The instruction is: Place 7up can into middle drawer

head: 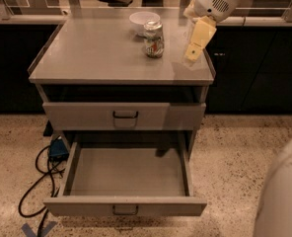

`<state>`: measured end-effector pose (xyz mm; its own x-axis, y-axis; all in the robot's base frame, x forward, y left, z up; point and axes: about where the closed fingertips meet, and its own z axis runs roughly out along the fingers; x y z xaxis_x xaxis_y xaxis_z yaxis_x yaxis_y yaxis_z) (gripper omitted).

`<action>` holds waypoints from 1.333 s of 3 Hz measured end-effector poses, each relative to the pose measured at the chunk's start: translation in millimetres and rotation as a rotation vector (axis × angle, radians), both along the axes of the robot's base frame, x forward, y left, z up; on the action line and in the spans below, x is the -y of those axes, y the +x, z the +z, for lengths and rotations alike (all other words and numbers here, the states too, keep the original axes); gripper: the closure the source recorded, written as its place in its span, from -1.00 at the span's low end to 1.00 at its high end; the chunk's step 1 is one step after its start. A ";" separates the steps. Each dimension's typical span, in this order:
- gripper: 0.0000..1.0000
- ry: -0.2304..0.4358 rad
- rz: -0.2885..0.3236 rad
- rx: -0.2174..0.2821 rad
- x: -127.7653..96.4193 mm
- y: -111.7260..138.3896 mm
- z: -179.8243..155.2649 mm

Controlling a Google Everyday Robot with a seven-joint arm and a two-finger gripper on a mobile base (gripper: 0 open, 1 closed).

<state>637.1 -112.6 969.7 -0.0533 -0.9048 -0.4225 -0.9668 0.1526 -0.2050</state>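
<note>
The 7up can (154, 39) stands upright right of the middle of the cabinet top (96, 53), just in front of a white bowl (144, 20). My gripper (194, 49) hangs from the white arm over the right side of the top, a short way right of the can and apart from it, holding nothing. The middle drawer (126, 206) is pulled out wide and its grey inside holds nothing. The upper drawer (124, 115) is pushed in.
Black cables (35, 181) and a blue object (57, 148) lie on the speckled floor left of the open drawer. A white part of my body (284, 191) fills the lower right corner. A dark counter and a glass rail run behind the cabinet.
</note>
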 end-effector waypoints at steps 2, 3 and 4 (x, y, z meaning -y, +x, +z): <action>-1.00 0.108 0.016 0.056 -3.6 12.0 -1.6; -1.00 0.196 0.013 0.148 -6.3 42.7 10.7; -1.00 0.358 -0.038 0.268 0.2 83.7 43.7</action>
<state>720.8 -112.9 1013.4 0.0710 -0.6983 -0.7123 -0.8790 0.2937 -0.3756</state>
